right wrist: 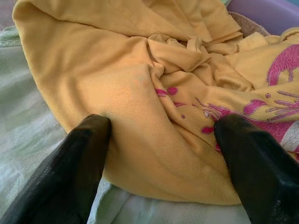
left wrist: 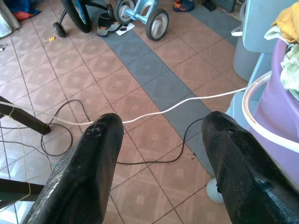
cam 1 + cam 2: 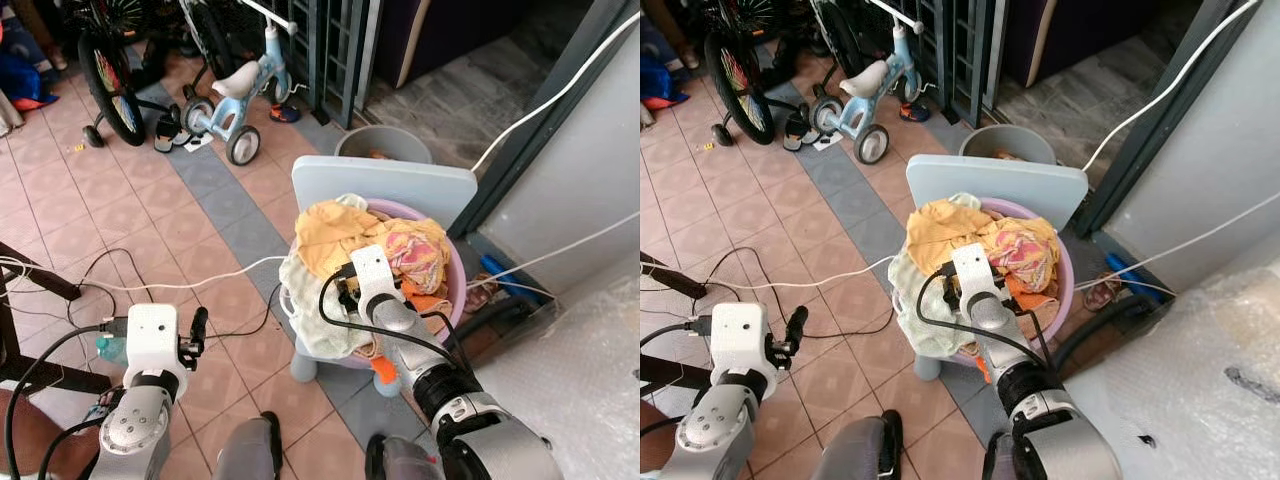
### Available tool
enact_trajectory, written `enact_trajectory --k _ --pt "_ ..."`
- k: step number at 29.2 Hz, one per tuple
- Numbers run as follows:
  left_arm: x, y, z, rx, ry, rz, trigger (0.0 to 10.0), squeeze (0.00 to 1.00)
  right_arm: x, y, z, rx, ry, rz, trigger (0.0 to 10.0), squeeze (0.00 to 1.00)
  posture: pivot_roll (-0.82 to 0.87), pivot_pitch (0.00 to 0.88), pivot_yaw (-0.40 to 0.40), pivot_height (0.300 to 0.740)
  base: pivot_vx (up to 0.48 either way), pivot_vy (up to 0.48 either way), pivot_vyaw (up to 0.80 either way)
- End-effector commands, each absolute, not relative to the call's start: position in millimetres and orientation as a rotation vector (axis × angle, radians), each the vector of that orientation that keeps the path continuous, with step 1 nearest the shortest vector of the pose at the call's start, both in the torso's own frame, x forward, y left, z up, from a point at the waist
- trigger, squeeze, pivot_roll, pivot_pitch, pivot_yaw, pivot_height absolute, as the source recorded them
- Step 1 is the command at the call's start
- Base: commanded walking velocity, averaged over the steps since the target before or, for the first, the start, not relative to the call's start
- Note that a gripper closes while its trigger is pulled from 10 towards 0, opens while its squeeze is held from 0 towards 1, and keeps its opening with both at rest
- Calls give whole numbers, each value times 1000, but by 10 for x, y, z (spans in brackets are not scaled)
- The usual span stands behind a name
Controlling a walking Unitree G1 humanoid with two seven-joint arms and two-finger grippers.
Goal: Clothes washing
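Head views: laundry [image 3: 370, 235] is heaped in a purple basin [image 3: 455, 290] that sits on a pale plastic chair [image 3: 385, 185] on the tiled floor [image 3: 120, 200]; a yellow garment lies on top, a pale green cloth hangs over the near rim.
Right arm: the right gripper [image 3: 350, 292] reaches down over the near side of the heap.
Left arm: the left gripper [image 3: 197, 330] hangs off to the left over the floor, well apart from the basin.
Left wrist view: jaws spread wide with nothing between them; below lie tiles and a white cable [image 2: 154, 112], and the basin's rim [image 2: 254, 121] shows at the edge.
Right wrist view: jaws parted and held just over the yellow garment [image 1: 154, 121] (the one with pink print), no fold of it between the two fingers [image 1: 79, 158]; not yet clenched.
Step in hand, as I judge it: taking the top garment out of the basin.
How to do it well: go down a little further so a fold sits fully between the fingers, close on the yellow cloth alone and not the green one under it, then lift straight up so the basin stays on the chair.
Surface: pink and grey floor tiles, cables trailing across them.
Room: a child's tricycle [image 3: 235, 95] and a bicycle wheel [image 3: 110, 85] stand farther back, a grey bucket [image 3: 385, 145] just behind the chair, a metal gate beyond.
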State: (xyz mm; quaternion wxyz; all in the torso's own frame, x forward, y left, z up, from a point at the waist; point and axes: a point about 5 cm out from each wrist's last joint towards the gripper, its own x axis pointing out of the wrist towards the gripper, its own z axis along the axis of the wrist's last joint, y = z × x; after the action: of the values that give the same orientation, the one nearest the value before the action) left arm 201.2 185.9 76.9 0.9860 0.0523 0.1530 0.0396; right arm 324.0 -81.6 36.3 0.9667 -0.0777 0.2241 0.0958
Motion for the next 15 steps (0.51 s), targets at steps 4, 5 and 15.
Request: enact_trajectory --k 4,5,15 --pt "2042 1867 780 119 310 82 10000 0 3179 -959 203 -20 576 91 0 0 237 213 14 740 0 0 0" --pt "2055 1860 783 120 307 78 10000 0 3178 -979 197 -8 581 81 0 0 236 214 14 740 0 0 0" --pt "2096 1840 785 115 301 76 10000 0 3148 -1003 134 28 612 72 0 0 228 209 11 740 0 0 0"
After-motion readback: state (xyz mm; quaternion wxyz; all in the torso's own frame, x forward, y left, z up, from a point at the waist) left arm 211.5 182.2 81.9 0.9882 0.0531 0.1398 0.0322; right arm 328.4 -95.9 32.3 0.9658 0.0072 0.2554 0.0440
